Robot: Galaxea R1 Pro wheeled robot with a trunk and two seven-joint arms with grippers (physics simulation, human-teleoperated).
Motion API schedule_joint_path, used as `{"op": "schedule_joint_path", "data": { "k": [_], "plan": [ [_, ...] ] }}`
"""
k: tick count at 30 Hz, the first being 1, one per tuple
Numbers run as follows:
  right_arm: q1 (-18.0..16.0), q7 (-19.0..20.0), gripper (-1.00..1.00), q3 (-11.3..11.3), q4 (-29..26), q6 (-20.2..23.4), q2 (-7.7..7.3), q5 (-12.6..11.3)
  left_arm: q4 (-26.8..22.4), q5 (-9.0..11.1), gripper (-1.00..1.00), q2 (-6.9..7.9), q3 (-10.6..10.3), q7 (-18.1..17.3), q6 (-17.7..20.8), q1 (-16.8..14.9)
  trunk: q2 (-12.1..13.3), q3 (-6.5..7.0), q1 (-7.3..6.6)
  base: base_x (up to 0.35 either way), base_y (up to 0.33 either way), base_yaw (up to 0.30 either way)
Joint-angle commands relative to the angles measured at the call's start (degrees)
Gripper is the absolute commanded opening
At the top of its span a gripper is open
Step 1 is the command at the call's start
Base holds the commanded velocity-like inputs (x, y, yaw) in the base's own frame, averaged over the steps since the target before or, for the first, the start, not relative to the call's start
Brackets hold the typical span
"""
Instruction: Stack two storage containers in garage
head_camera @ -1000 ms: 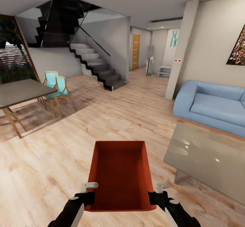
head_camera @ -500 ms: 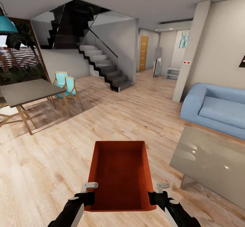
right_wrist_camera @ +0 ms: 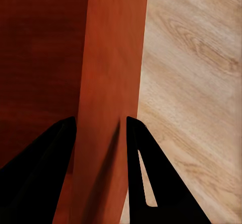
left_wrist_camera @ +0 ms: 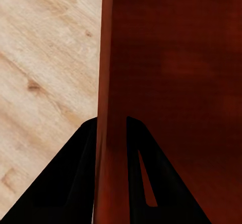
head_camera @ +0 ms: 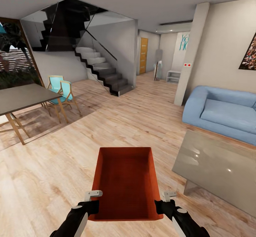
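I hold one red-orange storage container point(head_camera: 125, 182) level in front of me, above the light wood floor of the living room. My left gripper point(head_camera: 93, 205) is shut on its left wall near the close corner; the wrist view shows that wall point(left_wrist_camera: 112, 133) clamped between the black fingers point(left_wrist_camera: 70, 183). On the opposite wall my right gripper point(head_camera: 160, 205) is shut likewise, the wall point(right_wrist_camera: 103, 133) pinched between its fingers point(right_wrist_camera: 146, 173). The container is empty. The second container is out of view.
A grey low table point(head_camera: 217, 166) stands close at my right, the blue sofa point(head_camera: 220, 111) behind it. A dining table point(head_camera: 21, 98) with turquoise chairs point(head_camera: 60, 89) is at left. Ahead are dark stairs point(head_camera: 103, 71), a pillar point(head_camera: 188, 52) and a hallway with an orange-brown door point(head_camera: 143, 55).
The whole room shifted right in the picture, then back left, so the camera turned. The container and both grippers keep the same place in the picture.
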Motion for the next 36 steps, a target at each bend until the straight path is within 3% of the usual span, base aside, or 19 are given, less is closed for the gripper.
{"op": "schedule_joint_path", "data": {
  "k": [1, 36],
  "plan": [
    [0.0, 0.9, -1.00, 0.6, -0.2, 0.4, -0.08, -0.7, -0.1, -0.3, -1.00, 0.58, 0.2, 0.7, 0.4, 0.0, -0.1, -0.08, 0.03, 0.271, 0.000, -0.002],
    [0.0, 0.9, -1.00, 0.6, -0.1, 0.3, -0.08, -0.6, -0.1, -0.1, -1.00, 0.59, 0.4, 0.6, 0.4, 0.0, -0.1, 2.68, 0.03, 0.025, 0.000, 0.000]
  ]
}}
